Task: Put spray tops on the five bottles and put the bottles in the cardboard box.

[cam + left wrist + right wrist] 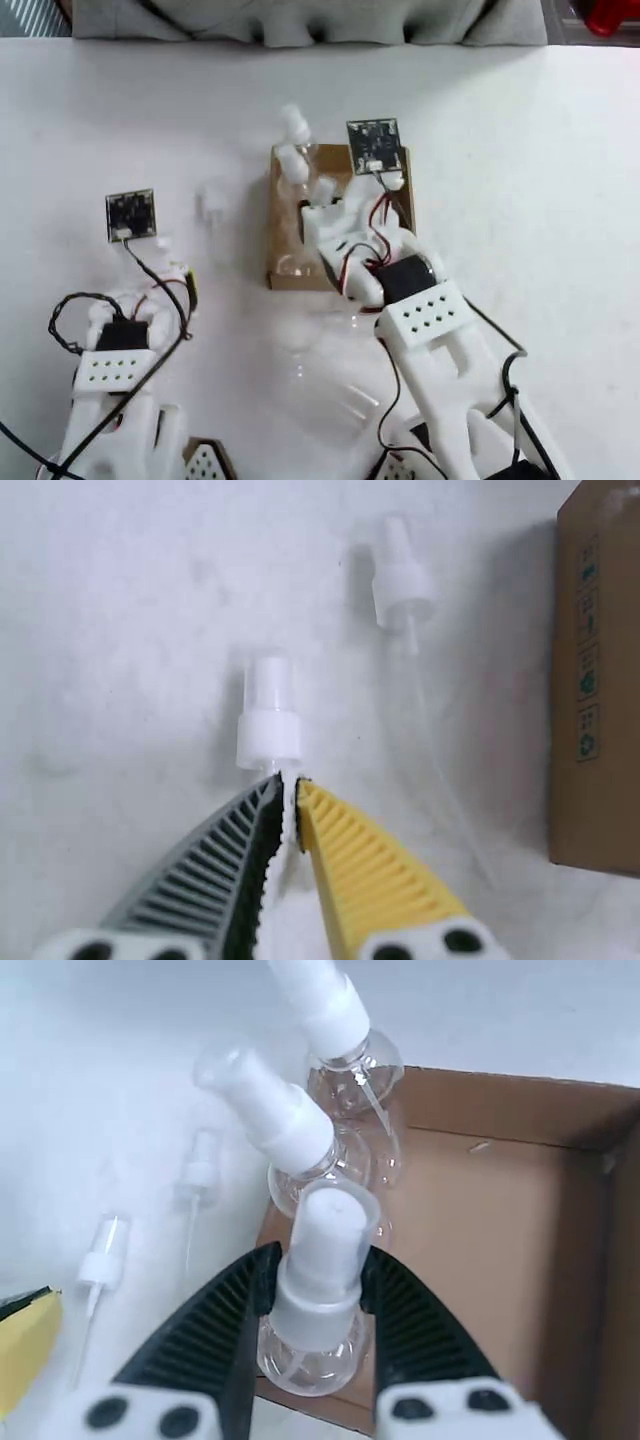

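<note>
While the desk [520,150] carried the box [284,268], the right hand [320,1282] gripped a capped bottle [305,1355] by its neck at the box's edge. Two more bottles [300,1135] leaned inside, capped. The left hand [286,782] was clenched on a top [268,718] by its tube; a loose top [401,586] lay near the box.

Illumination is bright, even and diffuse. In the high view the white table [560,150] is washed out, and the pale arm parts barely separate from it. Shadows are soft and weak throughout. In the left wrist view a grey shadow lies on the table alongside the cardboard box [595,680], and a fainter one sits beside the spray top [268,725] at the left gripper [287,780]. In the right wrist view small glints mark the clear bottle [305,1355] in the right gripper [320,1260], and one inner wall of the box is shaded.
</note>
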